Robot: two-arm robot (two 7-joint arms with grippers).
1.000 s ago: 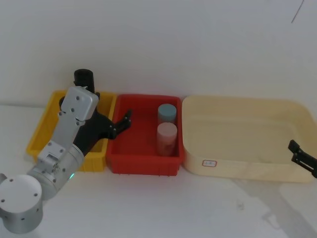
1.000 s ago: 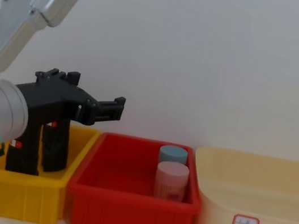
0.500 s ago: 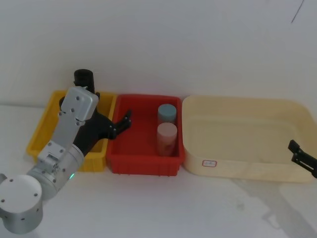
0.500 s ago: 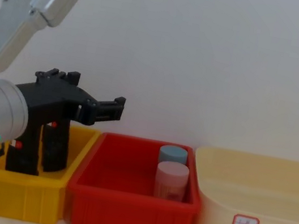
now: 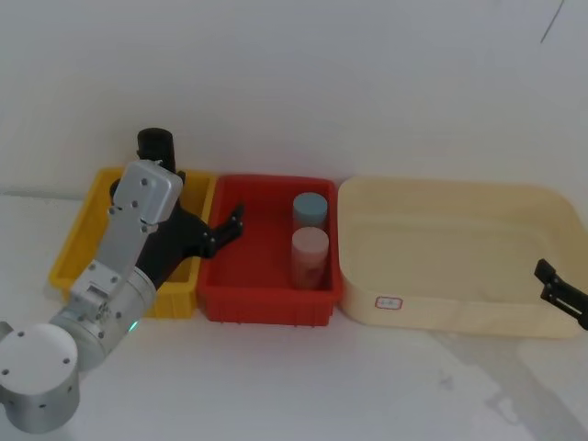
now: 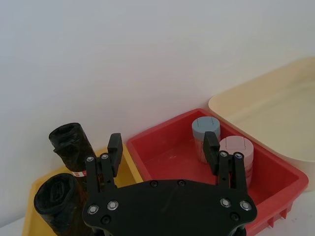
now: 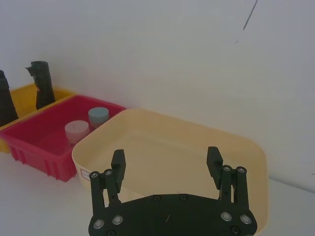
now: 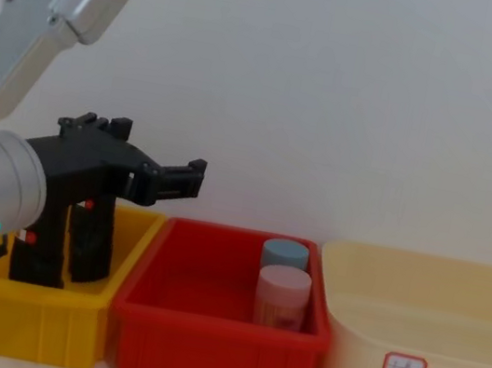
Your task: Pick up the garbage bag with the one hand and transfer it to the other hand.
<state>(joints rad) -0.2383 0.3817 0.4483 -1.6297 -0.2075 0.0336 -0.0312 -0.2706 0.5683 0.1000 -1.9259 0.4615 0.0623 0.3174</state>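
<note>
Your left gripper (image 6: pixel 163 146) hangs open and empty near the garbage bag (image 6: pixel 71 145) in the yellow bin (image 8: pixel 14 325). Your right gripper (image 7: pixel 166 162) gapes empty beside the cream tub (image 7: pixel 187 142).

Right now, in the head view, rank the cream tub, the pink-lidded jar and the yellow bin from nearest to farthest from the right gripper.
1. Cream tub: the right gripper is at its right rim.
2. Pink-lidded jar: middle, in the red bin.
3. Yellow bin: far left.

change: none seen | left claw (image 8: pixel 192 179), right claw (image 7: pixel 166 160): both unmoved
</note>
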